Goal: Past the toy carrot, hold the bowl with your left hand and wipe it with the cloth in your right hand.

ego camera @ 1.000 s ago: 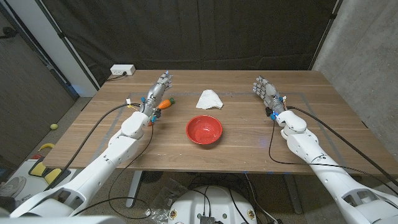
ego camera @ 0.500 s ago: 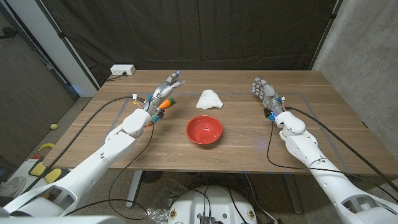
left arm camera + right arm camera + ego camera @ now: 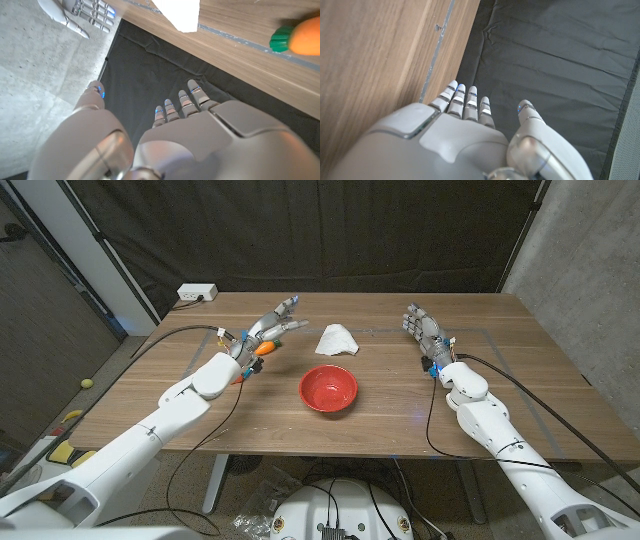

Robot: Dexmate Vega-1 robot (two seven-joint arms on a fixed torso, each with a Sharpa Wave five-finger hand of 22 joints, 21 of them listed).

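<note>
Red bowl (image 3: 328, 388) sits at frame centre on the table (image 3: 520, 380), nearest thing to the robot, untouched, with nothing in it that I can see.

Left arm comes in from lower left. Left hand (image 3: 272, 326) is left of centre and further back than the bowl, fingers spread and reaching toward upper right, holding nothing. It's over or just beside the toy carrot (image 3: 264, 347); can't tell if it touches. Carrot is orange with a green end, lying on the table up-left of the bowl. In the left wrist view the carrot (image 3: 296, 37) lies apart from the hand's (image 3: 185, 135) extended fingertips (image 3: 196, 91).

White cloth (image 3: 337, 339) is crumpled on the table, straight behind the bowl and just right of the left hand's fingertips, not in contact with either hand.

Right hand (image 3: 424, 326) is right of centre, level with the cloth but well apart from it, fingers straight and slightly apart, nothing held. Right wrist view: hand (image 3: 470, 135) with fingers extended alongside the table edge.

White power strip (image 3: 197, 292) sits at the table's far left corner.
</note>
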